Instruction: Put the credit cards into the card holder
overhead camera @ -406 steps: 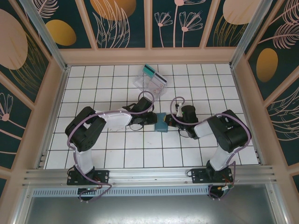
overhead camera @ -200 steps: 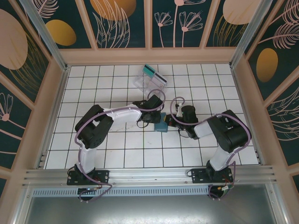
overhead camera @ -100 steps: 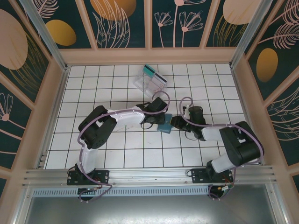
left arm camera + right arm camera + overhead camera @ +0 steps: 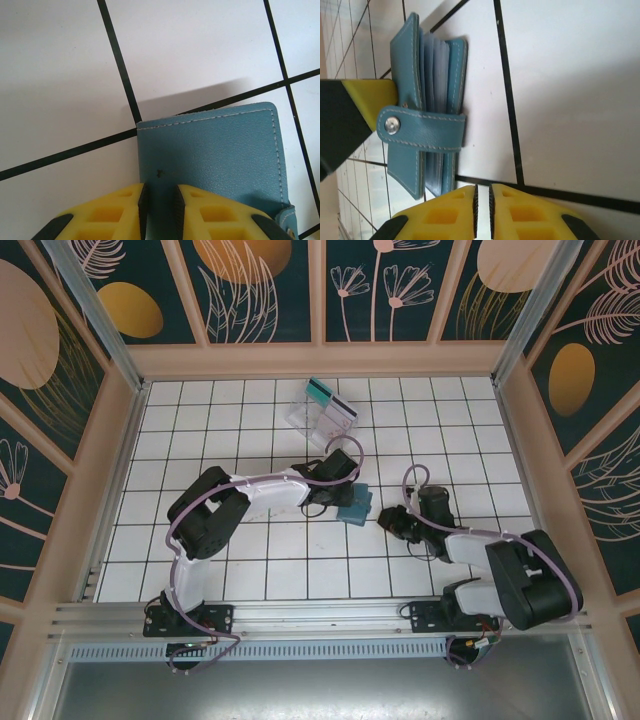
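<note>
White glossy tiles with black grout lines make up the surface. The left fingers (image 4: 181,196), drawn almost together with nothing between them, rest against the card holder (image 4: 215,155), grainy stitched teal leather just ahead of them. The right fingers (image 4: 468,197), likewise nearly closed and empty, sit just beside its snapped strap (image 4: 422,132). The credit cards (image 4: 322,392) lie well beyond both, in a clear tray (image 4: 312,420). On slick tile a nudged holder may skid, and the fastened snap would block the cards.
</note>
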You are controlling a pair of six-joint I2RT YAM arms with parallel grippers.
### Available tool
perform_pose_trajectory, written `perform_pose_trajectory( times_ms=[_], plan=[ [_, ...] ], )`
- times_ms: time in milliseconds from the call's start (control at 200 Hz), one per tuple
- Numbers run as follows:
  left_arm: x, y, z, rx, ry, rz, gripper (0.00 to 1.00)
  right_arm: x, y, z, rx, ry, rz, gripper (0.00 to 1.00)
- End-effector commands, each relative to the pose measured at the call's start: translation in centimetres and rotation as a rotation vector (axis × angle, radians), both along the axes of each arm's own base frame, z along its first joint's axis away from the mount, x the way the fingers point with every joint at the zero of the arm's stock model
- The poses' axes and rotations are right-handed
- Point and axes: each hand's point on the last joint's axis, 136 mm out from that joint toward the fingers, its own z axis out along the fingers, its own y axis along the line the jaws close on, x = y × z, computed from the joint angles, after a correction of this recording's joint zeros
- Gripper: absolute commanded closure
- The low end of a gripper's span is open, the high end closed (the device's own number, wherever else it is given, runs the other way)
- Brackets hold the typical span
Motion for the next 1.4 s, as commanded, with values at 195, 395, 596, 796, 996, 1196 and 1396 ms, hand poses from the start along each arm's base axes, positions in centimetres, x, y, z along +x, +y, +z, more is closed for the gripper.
perform_pose_trajectory(
  times_ms=[195, 395, 596, 796, 996, 1196, 1396],
  plan=[
    [-5.5, 3.9, -7.1, 0.200, 0.210, -0.050, 0.76, 1.6, 1.6, 0.5, 0.097, -0.051, 0.020, 0.86],
    [-5.4, 3.6, -6.8, 0.192, 0.202, -0.052, 0.76, 1.8, 3.0, 1.3, 0.128, -0.074, 0.067, 0.87],
    [-5.5, 3.1, -6.3, 0.174, 0.190, -0.060, 0.76, 2.5, 3.2, 1.3, 0.090, -0.087, 0.096, 0.87],
    [-5.3, 2.9, -5.9, 0.170, 0.176, -0.064, 0.76, 3.0, 3.7, 1.6, 0.089, -0.104, 0.135, 0.87],
    [-4.9, 2.9, -5.1, 0.174, 0.154, -0.070, 0.76, 2.7, 2.7, 2.8, 0.059, -0.115, 0.122, 0.85],
    [-4.7, 2.4, -4.7, 0.160, 0.144, -0.079, 0.76, 3.2, 0.3, 2.6, 0.014, -0.103, 0.043, 0.82],
    [-4.6, 2.2, -4.3, 0.157, 0.132, -0.084, 0.75, 4.0, 1.8, 2.4, 0.061, -0.093, 0.085, 0.84]
  ],
)
